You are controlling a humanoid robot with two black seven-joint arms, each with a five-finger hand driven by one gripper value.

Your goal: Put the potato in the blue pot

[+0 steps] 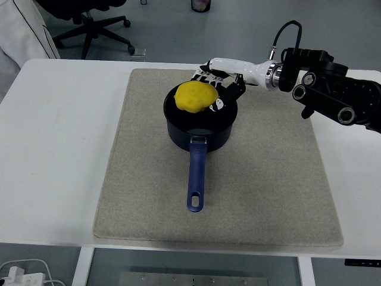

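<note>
A yellow potato [195, 96] is held by my right hand [215, 89] over the far part of the dark blue pot [200, 119], at or just inside its rim. The fingers are curled around the potato's far and right sides. The pot stands on a beige mat [268, 173] with its blue handle [195, 176] pointing toward me. The right arm [321, 89] reaches in from the right edge. The left arm is not visible.
The mat lies on the white table [53, 149]. An office chair base [95, 30] and a person's white sleeve [24, 30] are beyond the table's far left. A white cable and plug [24, 274] lie below the near edge.
</note>
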